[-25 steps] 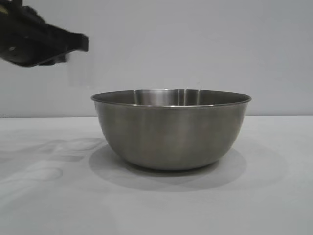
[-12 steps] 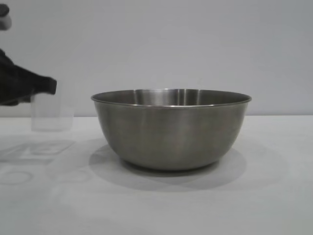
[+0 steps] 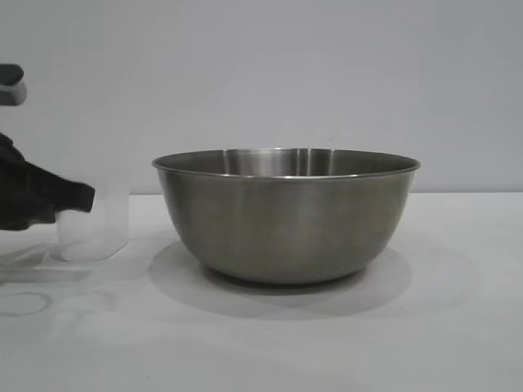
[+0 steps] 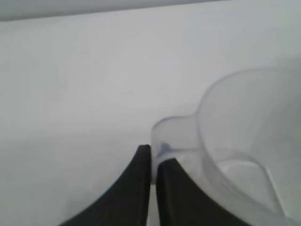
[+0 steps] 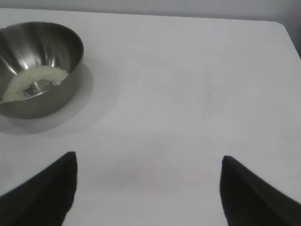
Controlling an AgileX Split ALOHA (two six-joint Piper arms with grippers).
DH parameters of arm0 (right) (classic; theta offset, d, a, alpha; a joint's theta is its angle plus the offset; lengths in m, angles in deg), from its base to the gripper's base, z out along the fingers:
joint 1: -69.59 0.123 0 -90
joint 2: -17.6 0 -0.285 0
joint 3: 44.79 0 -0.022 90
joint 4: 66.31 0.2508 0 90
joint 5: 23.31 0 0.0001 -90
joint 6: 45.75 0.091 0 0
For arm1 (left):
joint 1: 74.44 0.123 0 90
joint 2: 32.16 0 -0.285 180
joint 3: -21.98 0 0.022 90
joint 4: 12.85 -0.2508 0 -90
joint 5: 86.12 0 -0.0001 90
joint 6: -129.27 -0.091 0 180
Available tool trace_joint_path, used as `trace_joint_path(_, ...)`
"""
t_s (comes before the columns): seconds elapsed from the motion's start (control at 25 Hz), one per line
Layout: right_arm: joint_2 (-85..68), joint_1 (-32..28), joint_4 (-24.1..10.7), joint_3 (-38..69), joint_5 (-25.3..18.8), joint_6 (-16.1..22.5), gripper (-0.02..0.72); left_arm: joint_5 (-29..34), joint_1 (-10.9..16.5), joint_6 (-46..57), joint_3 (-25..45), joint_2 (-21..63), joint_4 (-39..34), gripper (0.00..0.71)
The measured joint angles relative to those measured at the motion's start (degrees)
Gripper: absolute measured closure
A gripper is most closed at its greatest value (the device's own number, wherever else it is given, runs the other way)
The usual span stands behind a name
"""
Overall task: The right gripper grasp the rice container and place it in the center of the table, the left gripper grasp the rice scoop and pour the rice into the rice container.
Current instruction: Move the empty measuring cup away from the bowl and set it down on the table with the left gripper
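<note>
The rice container [image 3: 286, 220], a wide steel bowl, stands at the middle of the white table [image 3: 458, 327]. In the right wrist view the rice [image 5: 33, 81] lies in a shallow heap on the floor of the bowl [image 5: 59, 44]. To the bowl's left, my left gripper [image 3: 88, 196] is shut on the side handle [image 4: 173, 134] of the rice scoop [image 3: 92, 230], a clear plastic cup. The cup is upright, low by the table, and shows no grains inside [image 4: 249, 141]. My right gripper [image 5: 148, 162] hangs open over bare table, well away from the bowl, with nothing between its fingers.
The table's far edge and a rounded corner [image 5: 282, 26] show in the right wrist view. A plain grey wall [image 3: 327, 73] stands behind the table. White tabletop stretches right of the bowl.
My left gripper has come down from high at the upper left to table level left of the bowl, carrying the scoop, which now stands upright. Bowl and right gripper have not moved.
</note>
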Motion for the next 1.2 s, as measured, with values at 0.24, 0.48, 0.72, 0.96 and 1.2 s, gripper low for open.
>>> trace_joint_path(0.24,0.00,0.00,0.00,0.00,0.00,0.00,0.169,-0.12,0.00,1.04,0.41,-0.21,-0.49,0.499)
trace_joint_path(0.48,0.00,0.00,0.00,0.00,0.00,0.00,0.169,-0.12,0.00,1.11,6.44,2.15,-1.67,0.338)
trace_joint_path(0.72,0.00,0.00,0.00,0.00,0.00,0.00,0.169,-0.25,0.00,3.52,15.64,10.76,-6.53,0.312)
trace_joint_path(0.96,0.00,0.00,0.00,0.00,0.00,0.00,0.169,-0.46,0.00,9.56,23.07,18.53,-14.03,0.312)
trace_joint_path(1.2,0.00,0.00,0.00,0.00,0.00,0.00,0.169,1.65,0.00,12.99,25.68,20.68,-22.20,0.312)
